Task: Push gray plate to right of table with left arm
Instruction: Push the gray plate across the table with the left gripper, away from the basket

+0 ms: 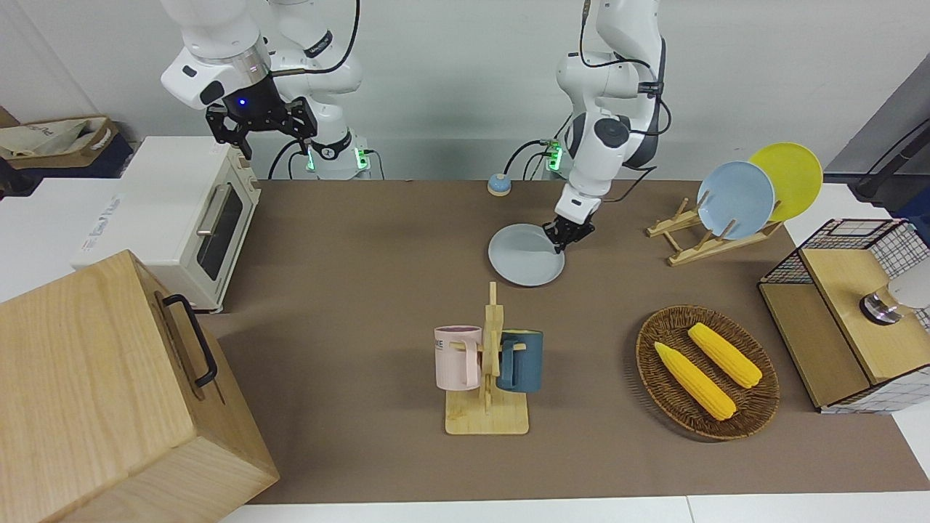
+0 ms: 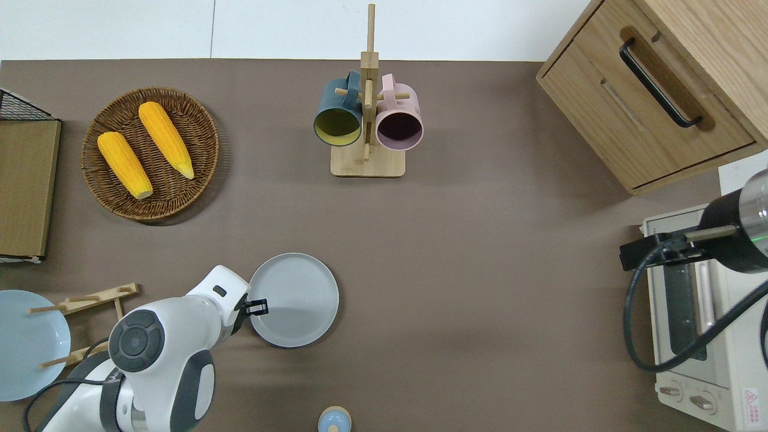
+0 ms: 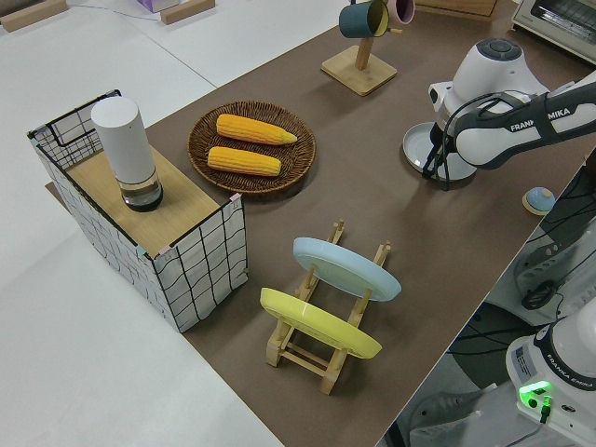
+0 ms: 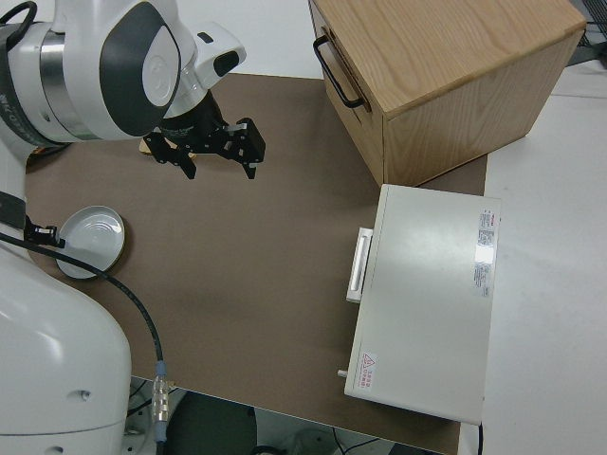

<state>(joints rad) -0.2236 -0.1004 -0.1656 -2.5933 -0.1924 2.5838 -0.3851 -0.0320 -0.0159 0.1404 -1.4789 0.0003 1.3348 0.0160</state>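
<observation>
The gray plate (image 1: 526, 255) lies flat on the brown table (image 1: 349, 290), nearer to the robots than the mug rack. It also shows in the overhead view (image 2: 297, 300) and the left side view (image 3: 419, 147). My left gripper (image 1: 564, 238) is low at the table, against the plate's rim on the side toward the left arm's end; it also shows in the overhead view (image 2: 258, 307). My right gripper (image 1: 261, 125) is open and empty, and that arm is parked.
A mug rack (image 1: 488, 363) with a pink and a teal mug stands mid-table. A wicker basket (image 1: 755, 407) holds two corn cobs. A dish rack (image 1: 690, 240) holds a sky-blue and a yellow plate. A toaster oven (image 1: 196, 218), a wooden cabinet (image 1: 109, 392), a small bell (image 1: 498, 184).
</observation>
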